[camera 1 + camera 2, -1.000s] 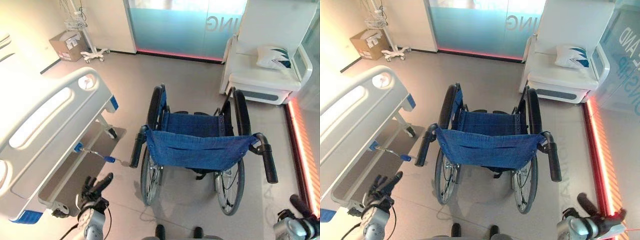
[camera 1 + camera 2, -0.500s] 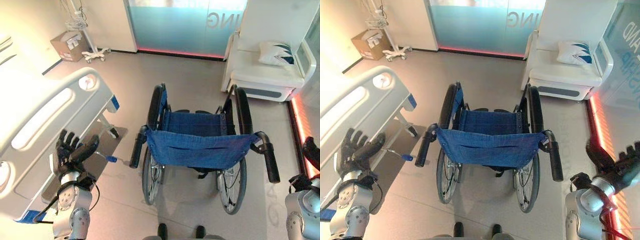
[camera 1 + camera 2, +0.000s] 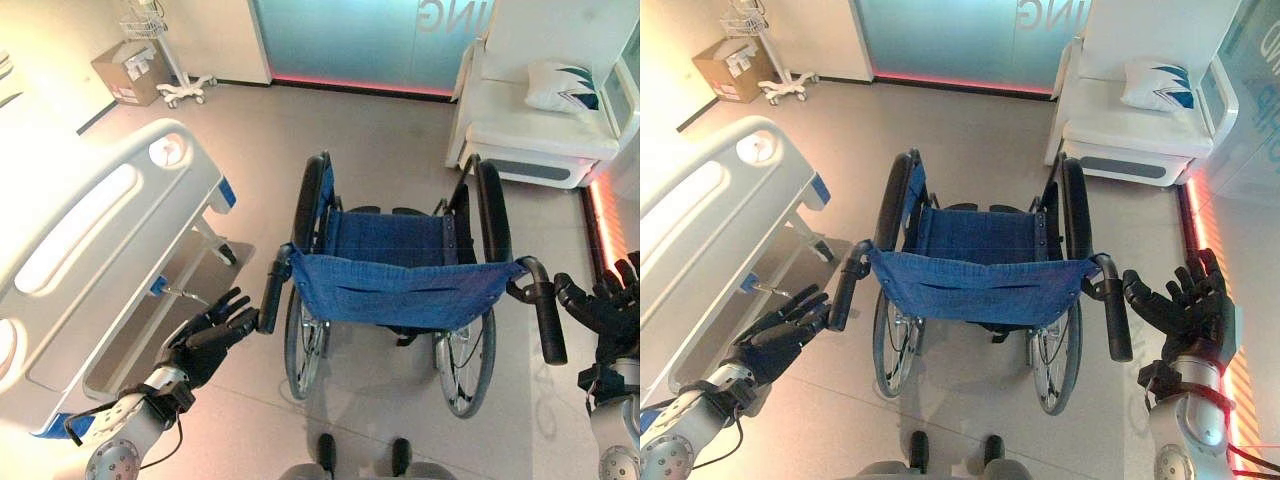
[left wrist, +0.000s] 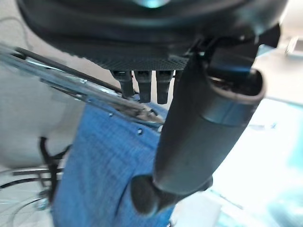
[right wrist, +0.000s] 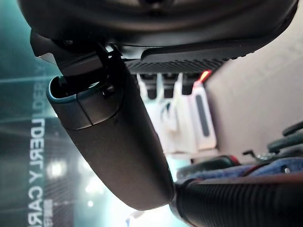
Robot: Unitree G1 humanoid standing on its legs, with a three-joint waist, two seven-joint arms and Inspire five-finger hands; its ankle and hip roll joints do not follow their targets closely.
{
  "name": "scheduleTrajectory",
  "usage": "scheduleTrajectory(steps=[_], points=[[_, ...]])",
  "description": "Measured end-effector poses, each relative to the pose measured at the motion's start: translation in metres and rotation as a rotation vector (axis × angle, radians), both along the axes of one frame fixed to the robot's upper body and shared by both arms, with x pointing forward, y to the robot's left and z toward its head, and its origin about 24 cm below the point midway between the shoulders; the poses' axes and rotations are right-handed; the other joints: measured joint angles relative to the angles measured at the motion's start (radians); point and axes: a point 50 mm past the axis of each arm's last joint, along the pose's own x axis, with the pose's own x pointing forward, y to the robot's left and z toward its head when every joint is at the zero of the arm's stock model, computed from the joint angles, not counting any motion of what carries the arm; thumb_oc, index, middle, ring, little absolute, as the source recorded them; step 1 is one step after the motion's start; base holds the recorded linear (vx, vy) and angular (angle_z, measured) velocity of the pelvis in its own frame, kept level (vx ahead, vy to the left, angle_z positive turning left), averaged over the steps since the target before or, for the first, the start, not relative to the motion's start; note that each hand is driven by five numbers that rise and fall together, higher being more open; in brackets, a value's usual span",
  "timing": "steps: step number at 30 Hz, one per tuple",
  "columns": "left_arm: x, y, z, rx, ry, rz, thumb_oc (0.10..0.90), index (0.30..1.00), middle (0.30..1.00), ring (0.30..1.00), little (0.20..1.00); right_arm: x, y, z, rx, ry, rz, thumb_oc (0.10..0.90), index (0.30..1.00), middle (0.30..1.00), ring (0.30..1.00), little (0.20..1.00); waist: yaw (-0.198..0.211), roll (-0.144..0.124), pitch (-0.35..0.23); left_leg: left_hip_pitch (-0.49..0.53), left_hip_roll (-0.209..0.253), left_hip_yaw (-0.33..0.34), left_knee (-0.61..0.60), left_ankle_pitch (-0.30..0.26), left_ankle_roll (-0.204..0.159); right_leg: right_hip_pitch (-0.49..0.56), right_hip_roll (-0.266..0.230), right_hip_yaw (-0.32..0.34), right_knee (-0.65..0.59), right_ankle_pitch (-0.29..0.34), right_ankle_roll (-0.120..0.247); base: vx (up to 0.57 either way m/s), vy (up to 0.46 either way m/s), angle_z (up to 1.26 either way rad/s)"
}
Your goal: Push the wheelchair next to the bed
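Both hands open, each just short of its wheelchair push handle.

On the left the bed [image 3: 90, 230] runs alongside; my left hand [image 3: 205, 340] has straight, spread fingers just left of the left push handle [image 3: 272, 295], grasping nothing. The wheelchair [image 3: 400, 290] stands mid-floor, well right of the bed, its blue sling back nearest me, black handles pointing back toward me. My right hand [image 3: 1180, 310], fingers spread, sits beside the right push handle [image 3: 1116, 315], about equally close.
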Motion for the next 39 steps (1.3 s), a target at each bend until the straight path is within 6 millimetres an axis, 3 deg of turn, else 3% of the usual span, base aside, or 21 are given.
scheduleTrajectory(steps=[6, 10, 13, 18, 29, 39], points=[[-0.006, 0.004, 0.005, -0.080, 0.032, 0.008, 0.800, 0.900, 0.900, 0.900, 0.900, -0.001, -0.004, 0.019, -0.049, -0.017, 0.039, 0.800, 0.900, 0.900, 0.900, 0.900, -0.002, 0.001, 0.000, -0.002, 0.000, 0.000, 0.000, 0.000, 0.000, -0.001, 0.000, -0.001, 0.000, 0.000, 0.000, -0.01, 0.003, 0.00], [-0.004, -0.008, 0.016, -0.198, -0.021, -0.042, 0.800, 0.900, 0.900, 0.900, 0.900, -0.003, -0.003, 0.023, -0.043, -0.039, 0.042, 0.800, 0.900, 0.900, 0.900, 0.900, 0.006, 0.000, 0.000, -0.001, -0.001, -0.001, 0.000, 0.000, 0.001, -0.001, -0.001, -0.003, 0.000, 0.000, 0.000, 0.00, 0.000, 0.00], [-0.001, -0.028, 0.035, -0.304, -0.099, -0.122, 0.800, 0.900, 0.900, 0.900, 0.900, -0.002, -0.002, 0.023, -0.029, -0.043, 0.052, 0.800, 0.900, 0.900, 0.900, 0.900, 0.012, 0.000, 0.000, -0.004, -0.001, -0.001, 0.000, 0.000, 0.001, -0.001, -0.001, -0.006, 0.000, 0.000, 0.000, 0.00, -0.007, 0.03], [0.003, -0.033, 0.035, -0.328, -0.100, -0.107, 0.800, 0.900, 0.900, 0.900, 0.900, 0.000, 0.001, 0.022, -0.026, -0.042, 0.065, 0.800, 0.900, 0.900, 0.900, 0.900, 0.017, -0.001, -0.001, -0.010, 0.000, 0.000, 0.000, 0.001, 0.001, -0.001, -0.003, -0.019, 0.000, 0.000, 0.000, 0.01, -0.010, 0.07], [0.013, -0.020, 0.058, -0.428, -0.300, 0.017, 0.800, 0.900, 0.900, 0.900, 0.900, 0.002, 0.005, 0.018, -0.014, -0.015, 0.085, 0.800, 0.900, 0.900, 0.900, 0.900, 0.004, -0.007, -0.004, -0.002, 0.000, 0.007, 0.000, 0.004, 0.005, -0.001, -0.004, -0.010, 0.000, 0.000, 0.002, 0.00, 0.001, -0.01], [0.014, -0.017, 0.063, -0.252, -0.289, -0.121, 0.800, 0.900, 0.900, 0.900, 0.900, 0.002, 0.005, 0.018, -0.012, -0.013, 0.086, 0.800, 0.900, 0.900, 0.900, 0.900, -0.001, -0.008, -0.021, -0.008, 0.000, 0.024, 0.001, 0.003, 0.005, -0.011, -0.004, 0.001, 0.000, 0.001, 0.003, -0.01, 0.001, -0.02]])
